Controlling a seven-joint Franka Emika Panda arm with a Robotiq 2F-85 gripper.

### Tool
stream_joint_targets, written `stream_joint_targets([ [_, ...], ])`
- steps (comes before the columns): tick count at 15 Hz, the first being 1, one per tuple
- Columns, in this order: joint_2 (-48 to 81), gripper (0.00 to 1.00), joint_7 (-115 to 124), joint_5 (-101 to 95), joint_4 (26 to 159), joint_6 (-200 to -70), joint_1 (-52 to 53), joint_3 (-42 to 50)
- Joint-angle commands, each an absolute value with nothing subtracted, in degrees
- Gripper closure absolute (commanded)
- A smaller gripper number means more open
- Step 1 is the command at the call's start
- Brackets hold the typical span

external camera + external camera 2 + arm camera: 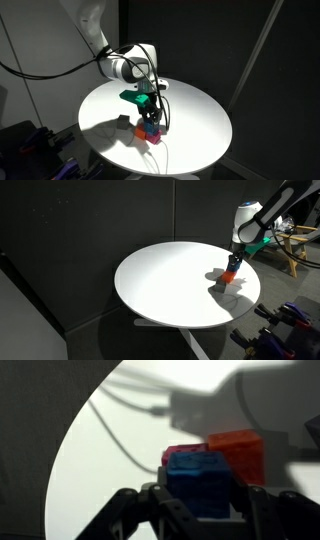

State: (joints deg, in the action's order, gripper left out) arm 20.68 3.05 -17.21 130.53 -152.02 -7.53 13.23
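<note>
On table [100, 450], my pincer [200, 500] clamps blue block [198, 478] between jaws; orange block [238, 455] just behind.

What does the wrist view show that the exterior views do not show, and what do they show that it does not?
Seen close up only in the wrist view: a blue block stands between the fingers of the gripper, which is closed on it. A pink block lies behind it, and an orange block beside that one. Only the exterior views: the whole round white table, the arm bent over it, and the dark backdrop. Both: the gripper low at the cluster of blocks on the table.
</note>
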Motion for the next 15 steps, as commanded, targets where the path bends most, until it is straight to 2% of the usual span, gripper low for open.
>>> stream_joint_targets([
  [1, 21.8, 0.67, 2.7, -16.3, 128.7, -150.4, -7.1, 13.2],
  [4, 22.3, 0.67, 2.8, -16.4, 128.5, -150.3, -7.0, 13.3],
  [5, 22.5, 0.39, 2.8, -16.4, 128.4, -150.3, -7.0, 13.3],
  [6, 22.6, 0.16, 2.9, -16.5, 128.3, -150.3, -6.9, 13.4],
  [8, 22.6, 0.12, 2.9, -16.5, 128.3, -150.4, -6.9, 13.5],
  [9, 22.5, 0.04, 2.9, -16.5, 128.4, -150.4, -7.0, 13.5],
  [10, 22.3, 0.01, 2.9, -16.4, 128.6, -150.3, -7.0, 13.5],
  [15, 19.4, 0.00, 1.7, -16.0, 130.9, -150.8, -7.7, 13.3],
])
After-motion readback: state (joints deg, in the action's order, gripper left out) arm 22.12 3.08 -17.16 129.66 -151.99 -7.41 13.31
